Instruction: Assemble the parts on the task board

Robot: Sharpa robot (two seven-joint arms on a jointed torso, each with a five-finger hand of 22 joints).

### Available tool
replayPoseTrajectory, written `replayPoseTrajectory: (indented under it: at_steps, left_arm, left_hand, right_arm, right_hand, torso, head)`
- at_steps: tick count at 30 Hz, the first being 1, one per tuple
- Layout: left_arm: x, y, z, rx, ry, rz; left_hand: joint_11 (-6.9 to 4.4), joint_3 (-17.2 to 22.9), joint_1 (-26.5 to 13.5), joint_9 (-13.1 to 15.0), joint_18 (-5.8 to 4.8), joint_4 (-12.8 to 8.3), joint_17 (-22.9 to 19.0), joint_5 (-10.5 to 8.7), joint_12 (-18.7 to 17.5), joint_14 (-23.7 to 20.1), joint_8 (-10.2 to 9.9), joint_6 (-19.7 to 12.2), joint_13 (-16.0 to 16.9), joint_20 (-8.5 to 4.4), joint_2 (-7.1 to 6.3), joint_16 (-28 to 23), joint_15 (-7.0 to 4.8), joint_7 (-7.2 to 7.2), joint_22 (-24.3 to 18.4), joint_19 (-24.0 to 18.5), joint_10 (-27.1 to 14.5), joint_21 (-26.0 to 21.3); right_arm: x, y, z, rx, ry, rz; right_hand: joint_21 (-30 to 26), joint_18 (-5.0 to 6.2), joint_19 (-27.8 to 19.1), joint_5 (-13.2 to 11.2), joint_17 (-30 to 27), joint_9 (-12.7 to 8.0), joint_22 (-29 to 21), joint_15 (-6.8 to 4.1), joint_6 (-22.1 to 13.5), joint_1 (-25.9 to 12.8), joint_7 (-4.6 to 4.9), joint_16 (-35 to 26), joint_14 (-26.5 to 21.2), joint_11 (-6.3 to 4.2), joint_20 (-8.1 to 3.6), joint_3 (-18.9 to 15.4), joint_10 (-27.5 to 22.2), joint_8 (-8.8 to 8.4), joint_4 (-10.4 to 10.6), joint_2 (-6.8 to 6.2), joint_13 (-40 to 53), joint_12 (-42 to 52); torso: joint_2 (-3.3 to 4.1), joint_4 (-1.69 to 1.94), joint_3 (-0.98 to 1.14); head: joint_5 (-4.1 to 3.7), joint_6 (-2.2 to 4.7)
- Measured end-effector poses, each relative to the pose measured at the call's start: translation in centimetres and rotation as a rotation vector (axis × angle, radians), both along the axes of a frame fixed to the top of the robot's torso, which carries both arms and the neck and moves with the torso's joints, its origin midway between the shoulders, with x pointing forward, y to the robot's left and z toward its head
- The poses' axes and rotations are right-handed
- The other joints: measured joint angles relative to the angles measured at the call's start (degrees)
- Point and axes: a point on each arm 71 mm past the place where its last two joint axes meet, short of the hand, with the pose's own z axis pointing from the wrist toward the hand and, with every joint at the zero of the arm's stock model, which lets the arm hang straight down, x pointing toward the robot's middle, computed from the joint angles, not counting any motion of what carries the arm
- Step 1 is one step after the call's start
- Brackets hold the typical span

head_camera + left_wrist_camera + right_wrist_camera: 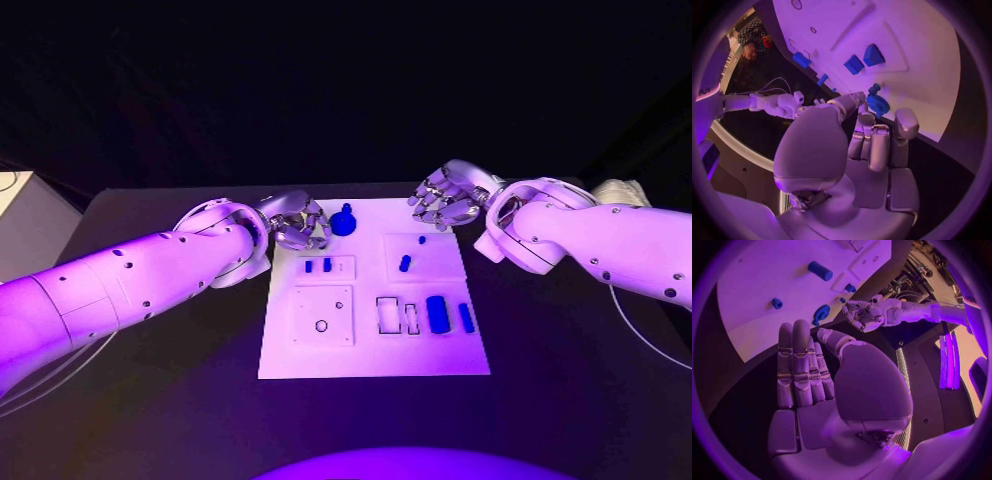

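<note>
White task board [372,355] lies at the centre of the black table [173,400]. Its near half carries a square plate [323,316] at 9 o'clock and a row of blue parts [437,314] lying flat at 3 o'clock. Past these, two small blue parts [317,265] stand side by side, with another blue part [405,263] to their 3 o'clock. At the far edge stands a blue knob-topped part [343,222]. Left hand [299,222] hovers just beside it at 9 o'clock, fingers apart, holding nothing. Right hand [449,200] hovers at the 1 o'clock corner, fingers extended, holding nothing.
</note>
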Motion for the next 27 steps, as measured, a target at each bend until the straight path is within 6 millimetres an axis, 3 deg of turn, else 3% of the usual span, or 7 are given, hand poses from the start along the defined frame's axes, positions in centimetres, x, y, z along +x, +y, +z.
replayPoseTrajectory:
  at_steps: [4,5,6,27]
  left_arm:
    - [0.0,-0.23,-0.08,0.005,0.005,-0.004]
    - [0.0,-0.26,-0.1,0.007,0.006,-0.005]
    - [0.0,-0.28,-0.13,0.009,0.008,-0.006]
    - [0.28,0.08,-0.47,0.043,0.021,0.005]
  left_hand:
    - [-0.11,0.0,0.0,0.11,-0.07,0.0,0.0,0.0,1.11,0.34,0.32,0.56,2.04,0.09,0.0,0.0,-0.19,-0.1,0.5,0.32,1.12,0.39]
    - [-0.04,0.0,0.0,0.13,-0.85,0.0,0.0,0.0,1.28,0.52,0.32,0.64,2.4,-0.02,0.0,0.0,-0.12,-0.18,0.57,0.43,1.28,0.39]
    - [-0.12,0.0,0.0,0.19,-0.88,0.0,0.0,0.0,1.56,0.52,0.48,0.76,2.67,-0.09,0.0,0.0,-0.12,-0.06,0.68,0.74,1.52,0.4]
    - [-0.32,0.34,0.24,0.44,-0.87,-0.01,-0.01,0.0,1.82,0.51,0.98,1.64,3.06,-0.22,0.69,-0.01,-0.12,-0.4,1.09,1.03,1.72,0.71]
  right_arm:
    - [0.0,0.06,-0.01,-0.001,0.0,0.001]
    - [0.0,0.06,-0.01,-0.001,0.0,0.001]
    - [-0.01,0.07,-0.01,-0.001,0.0,0.002]
    - [-0.01,0.12,-0.01,-0.002,-0.001,0.002]
  right_hand:
    - [0.0,0.0,-0.2,0.0,0.12,0.0,0.08,0.0,0.0,-0.15,0.0,0.24,0.0,0.0,0.2,0.0,0.0,-0.23,0.0,0.15,0.0,0.0]
    - [0.0,0.0,-0.2,0.0,0.15,0.0,0.08,0.0,0.0,-0.16,0.0,0.24,0.0,0.0,0.21,0.0,0.0,-0.23,0.0,0.16,0.0,0.0]
    - [0.0,0.0,-0.2,0.0,0.15,0.0,0.08,0.0,0.0,-0.16,0.0,0.24,0.0,0.0,0.2,0.0,0.0,-0.23,0.0,0.16,0.0,0.0]
    - [0.24,0.0,-0.2,0.0,0.45,0.0,0.22,0.0,0.0,-0.45,0.0,0.48,-0.01,0.01,0.2,0.17,0.0,-0.23,0.18,0.0,0.0,0.0]
  torso:
    - [0.0,0.0,0.0]
    - [0.01,0.0,0.0]
    - [0.01,0.0,0.0]
    - [-0.03,0.05,-0.03]
  head:
    - [-0.03,-0.07]
    - [-0.05,-0.08]
    - [-0.07,-0.1]
    - [-0.23,-0.26]
